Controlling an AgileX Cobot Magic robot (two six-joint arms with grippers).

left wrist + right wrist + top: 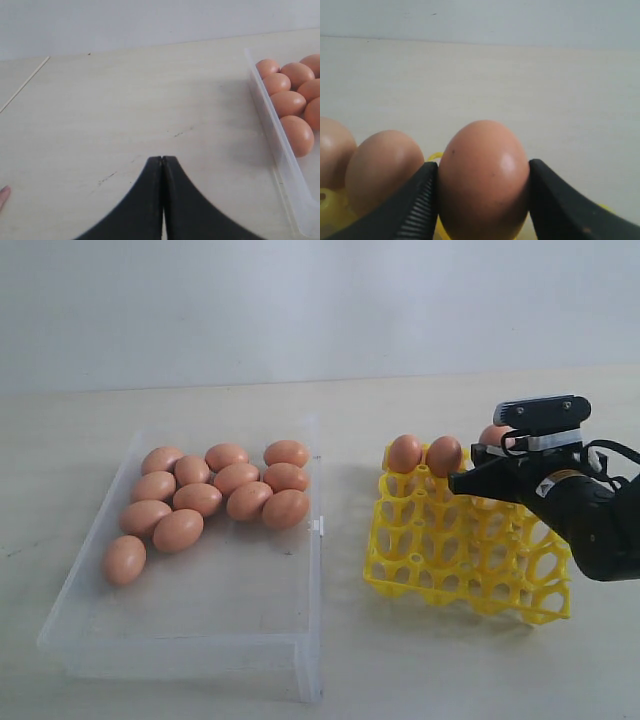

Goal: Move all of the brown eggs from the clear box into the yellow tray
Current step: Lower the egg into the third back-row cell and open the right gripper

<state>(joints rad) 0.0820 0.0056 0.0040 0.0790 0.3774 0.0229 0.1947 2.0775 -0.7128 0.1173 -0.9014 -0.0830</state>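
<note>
Several brown eggs lie clustered at the far end of the clear box. The yellow tray stands to its right, with two eggs upright in its back row. My right gripper hangs over that back row beside them, shut on a third brown egg. Its fingers press on both sides of that egg. My left gripper is shut and empty above bare table, with the clear box wall and eggs off to one side. It does not show in the exterior view.
The box's latch tab faces the tray across a narrow gap of table. The tray's other cups hold nothing. A pinkish fingertip-like shape shows at the edge of the left wrist view.
</note>
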